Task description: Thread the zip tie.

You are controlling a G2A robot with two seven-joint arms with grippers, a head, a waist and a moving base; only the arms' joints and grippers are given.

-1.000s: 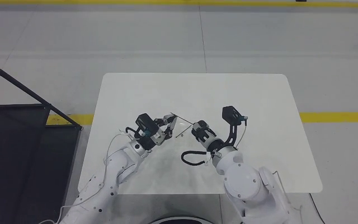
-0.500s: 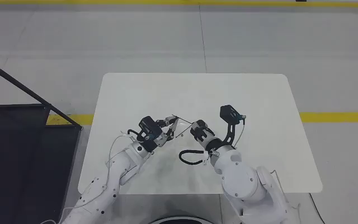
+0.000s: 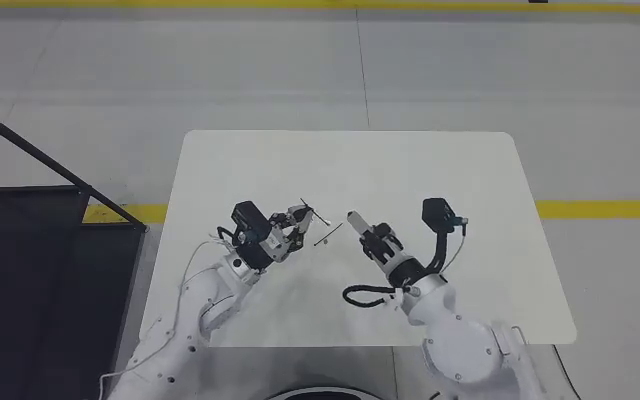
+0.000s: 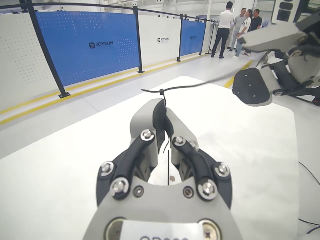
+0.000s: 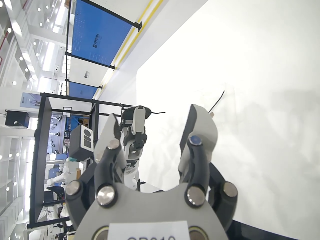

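Note:
The zip tie (image 4: 161, 92) is a thin black strap with a small square head. My left gripper (image 4: 162, 103) is shut on it just below the head, above the white table (image 3: 450, 180). A length of strap crosses through the head and runs off toward the right gripper's dark pad (image 4: 252, 89). From above, the left gripper (image 3: 298, 222) is left of centre, and a loose piece of the tie (image 3: 328, 235) lies between the arms. My right gripper (image 3: 358, 222) is open, its fingers apart with nothing between them. The tie's free end (image 5: 217, 101) shows just past the left gripper.
A black cable (image 3: 365, 295) loops from the right arm over the table's near part. A dark framed rack (image 3: 40, 260) stands off the table's left side. The far half and right side of the table are bare.
The right arm has drawn back to the right, widening the gap between the grippers. The left gripper has shifted slightly left, still holding the tie.

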